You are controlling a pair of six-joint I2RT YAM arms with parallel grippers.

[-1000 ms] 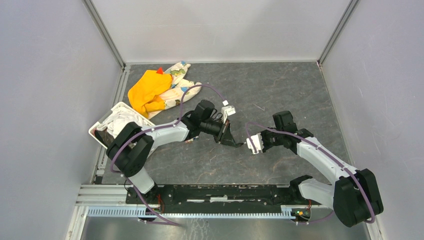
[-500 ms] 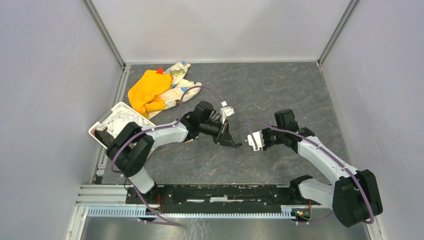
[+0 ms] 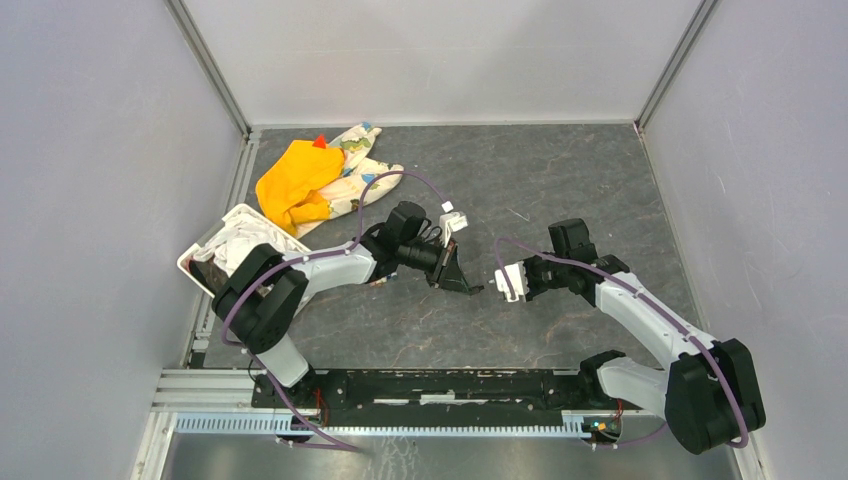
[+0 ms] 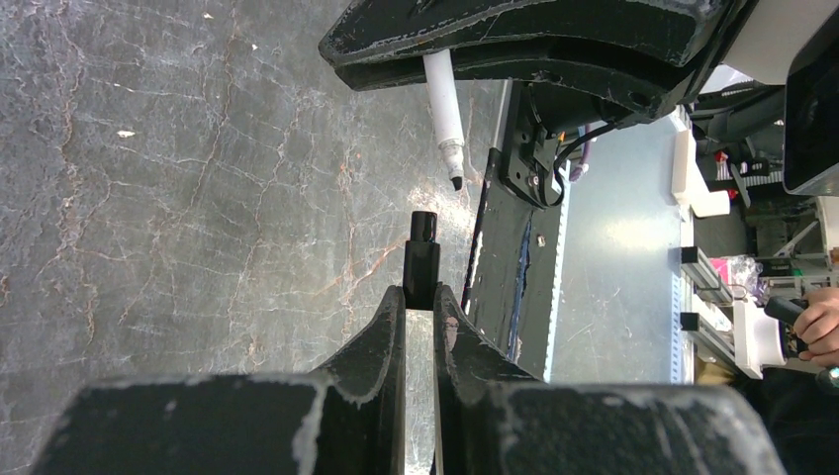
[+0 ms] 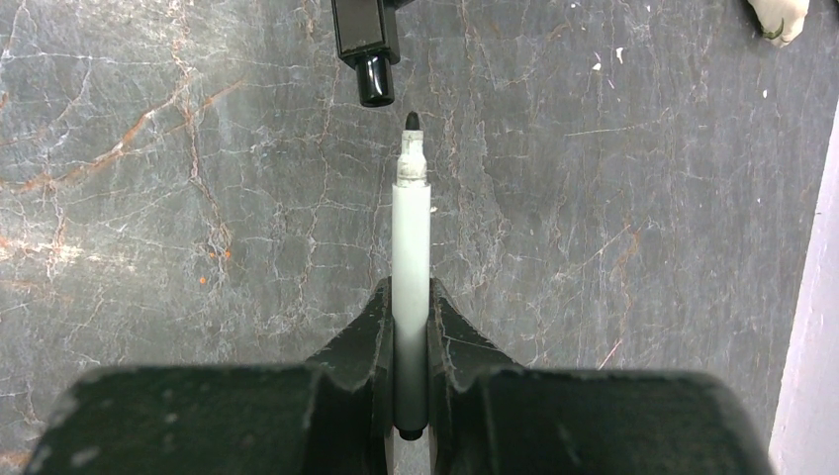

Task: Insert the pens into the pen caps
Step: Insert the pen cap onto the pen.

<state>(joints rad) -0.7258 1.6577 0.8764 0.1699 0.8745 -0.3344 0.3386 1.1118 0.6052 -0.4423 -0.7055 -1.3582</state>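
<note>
**A:** From above, how do the arms stand?

**B:** The left pincer (image 3: 468,285) and the right pincer (image 3: 505,283) meet tip to tip over the dark grey marbled tabletop (image 3: 600,180), near but apart. What they carry is too small to tell here.

**A:** And the left wrist camera?

**B:** The left pincer is clenched on a short dark tube-shaped pen cap (image 4: 421,259) that juts straight ahead past its fingertips. A slim white-barrelled pen with a black tip (image 4: 444,99) points back at it. The tip is close but not touching, and sits slightly to the right of the cap's axis.

**A:** The right wrist camera?

**B:** The right pincer is grasping the pen's barrel, with the pen's long axis running straight ahead. The cap lies just beyond the tip, a little to the left in this view. I'd judge it needs a small sideways correction, then a push along the pen's axis.
</note>
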